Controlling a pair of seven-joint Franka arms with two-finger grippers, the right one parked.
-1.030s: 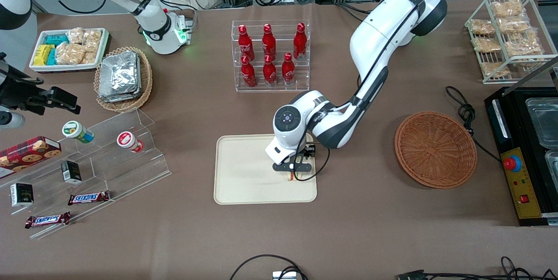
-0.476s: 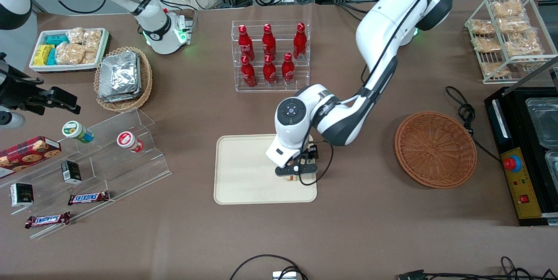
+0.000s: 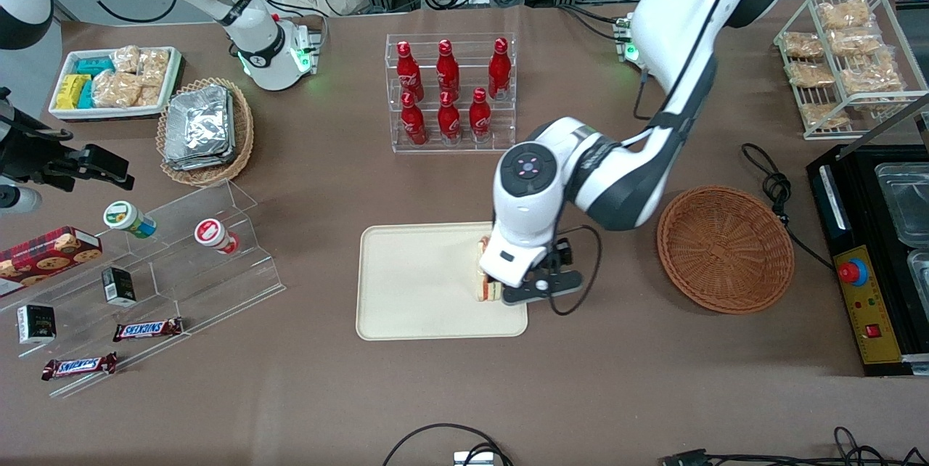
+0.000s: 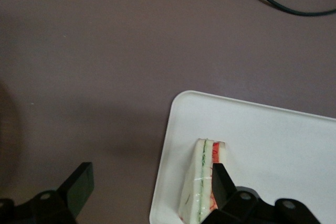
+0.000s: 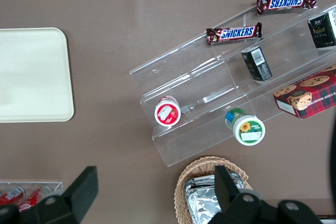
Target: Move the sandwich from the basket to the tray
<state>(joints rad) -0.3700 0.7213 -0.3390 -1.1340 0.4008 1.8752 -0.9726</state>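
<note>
While the sandwich [image 4: 203, 182] lies on the tray [image 3: 406, 284] near its basket-side edge, the gripper [image 3: 537, 290] hovers well above with jaws spread wide, holding nothing. Toward the parked arm's end lie two Snickers bars [image 5: 233, 33].

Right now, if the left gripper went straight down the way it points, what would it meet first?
Probably the bare tabletop. The left gripper, open, hangs above the tray edge; one jaw is over the sandwich lying on the tray, so that jaw might clip it. Depth is hard to judge.
</note>
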